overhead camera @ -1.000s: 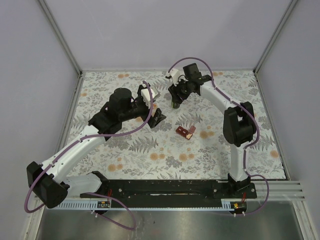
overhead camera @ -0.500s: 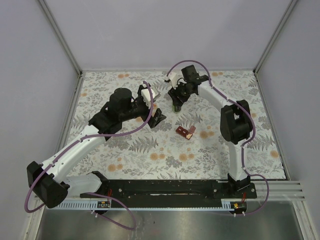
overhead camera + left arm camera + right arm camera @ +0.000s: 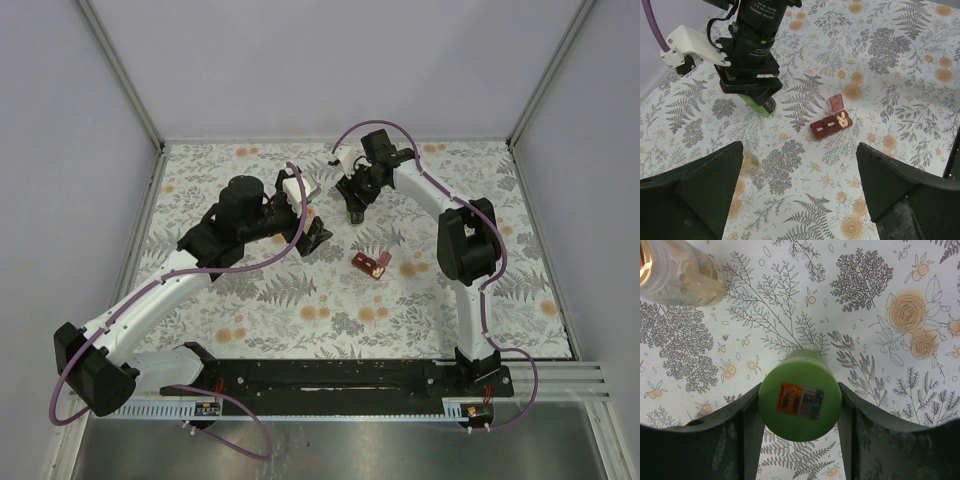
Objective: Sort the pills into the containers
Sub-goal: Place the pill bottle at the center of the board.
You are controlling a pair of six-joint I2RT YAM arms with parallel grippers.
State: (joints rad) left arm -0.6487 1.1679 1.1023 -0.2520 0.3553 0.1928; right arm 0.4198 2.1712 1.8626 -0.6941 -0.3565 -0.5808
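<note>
The desk (image 3: 300, 320), spread with a fern-and-flower printed cloth, carries everything. The left pincer (image 3: 799, 150) hangs released, jaws wide, above the cloth with nothing between them. Toward the far side, the right pincer (image 3: 800, 415) is clenched around the bright green cylindrical bottle (image 3: 765, 106), one finger on each side. I cannot tell whether the bottle rests on the cloth or is just off it. A pale, clear bottle with an orange end (image 3: 680, 270) appears to stand upright near it. The small dark-red rectangular pill box (image 3: 830, 125) sits well apart, one lid raised, with pale yellowish pills (image 3: 841, 119) in that open compartment. The step in hand looks like handling the green bottle. Next, I judge, it must be let go and left on the cloth.
</note>
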